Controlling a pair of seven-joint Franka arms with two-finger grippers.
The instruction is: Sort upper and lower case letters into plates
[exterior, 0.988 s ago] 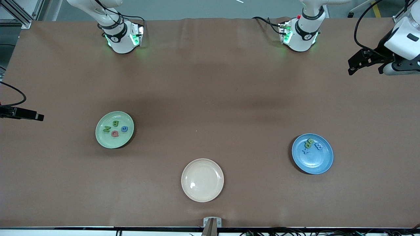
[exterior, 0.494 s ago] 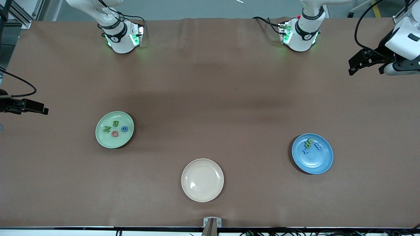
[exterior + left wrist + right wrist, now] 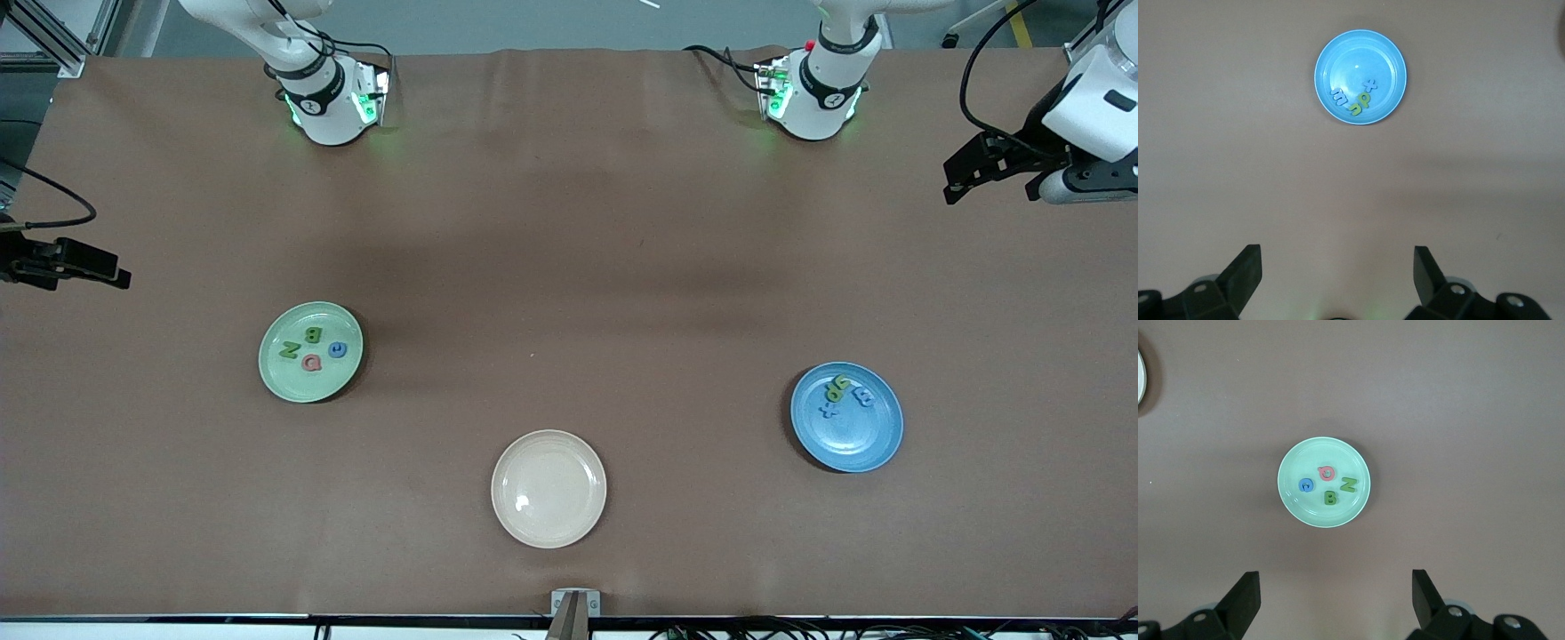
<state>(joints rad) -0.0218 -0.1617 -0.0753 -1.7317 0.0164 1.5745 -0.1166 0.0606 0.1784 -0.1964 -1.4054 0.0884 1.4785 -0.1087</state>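
Observation:
The pale green plate (image 3: pixel 298 384) lies toward the right arm's end of the table and holds several letters: a green B (image 3: pixel 313 335), a green N (image 3: pixel 290 349), a pink letter (image 3: pixel 310 362) and a blue one (image 3: pixel 337 349). The blue plate (image 3: pixel 849 442) lies toward the left arm's end with two yellow-green letters (image 3: pixel 837 386) and two blue pieces (image 3: pixel 862 396). My right gripper (image 3: pixel 111 271) hangs open and empty over its end of the table, high above the green plate (image 3: pixel 1305 508). My left gripper (image 3: pixel 965 178) is open and empty too, high above the blue plate (image 3: pixel 1365 60).
A cream-beige plate (image 3: pixel 548 488) with nothing in it lies near the table's front edge, between the two coloured plates; its rim (image 3: pixel 1140 377) shows in the right wrist view. A brown cloth (image 3: pixel 569 267) covers the table. A small metal bracket (image 3: pixel 575 603) sits at the front edge.
My right gripper has drifted along its end of the table toward the robots' bases. The left gripper, the plates and the letters have stayed put.

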